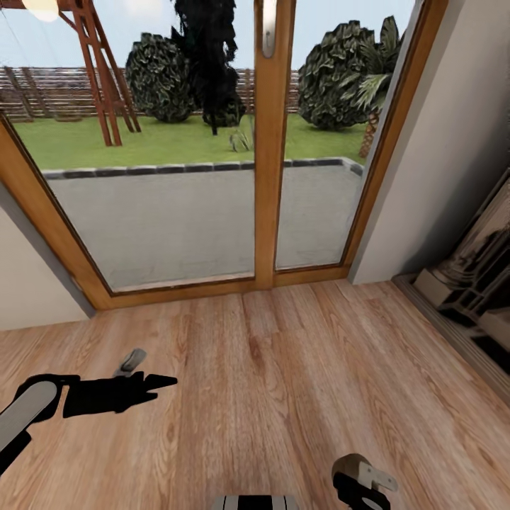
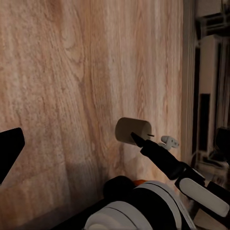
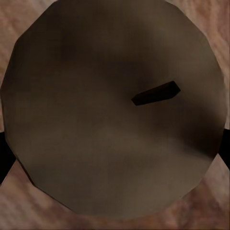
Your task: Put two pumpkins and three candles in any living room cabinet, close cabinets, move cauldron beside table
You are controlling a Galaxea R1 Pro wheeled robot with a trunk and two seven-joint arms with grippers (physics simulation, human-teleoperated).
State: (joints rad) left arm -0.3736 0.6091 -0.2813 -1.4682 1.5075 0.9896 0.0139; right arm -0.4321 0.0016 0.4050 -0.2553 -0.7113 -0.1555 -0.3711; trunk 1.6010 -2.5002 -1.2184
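A candle (image 1: pixel 348 465), a short pale grey-brown cylinder, sits between the fingers of my right gripper (image 1: pixel 358 480) at the bottom edge of the head view. The right wrist view looks straight onto the candle (image 3: pixel 110 115), its round top and dark wick, with black fingertips (image 3: pixel 3 155) at either side. From the left wrist view the same candle (image 2: pixel 128 129) hangs above the wood floor on the right gripper (image 2: pixel 136 138). My left gripper (image 1: pixel 157 383) hovers low at the left, open and empty, both black fingers (image 2: pixel 9 151) showing.
A wood-framed glass patio door (image 1: pixel 265 142) stands straight ahead, with paving and a garden outside. White walls flank it. A dark, glossy piece of furniture (image 1: pixel 482 276) lines the right wall. Plank floor (image 1: pixel 269 382) spreads between me and the door.
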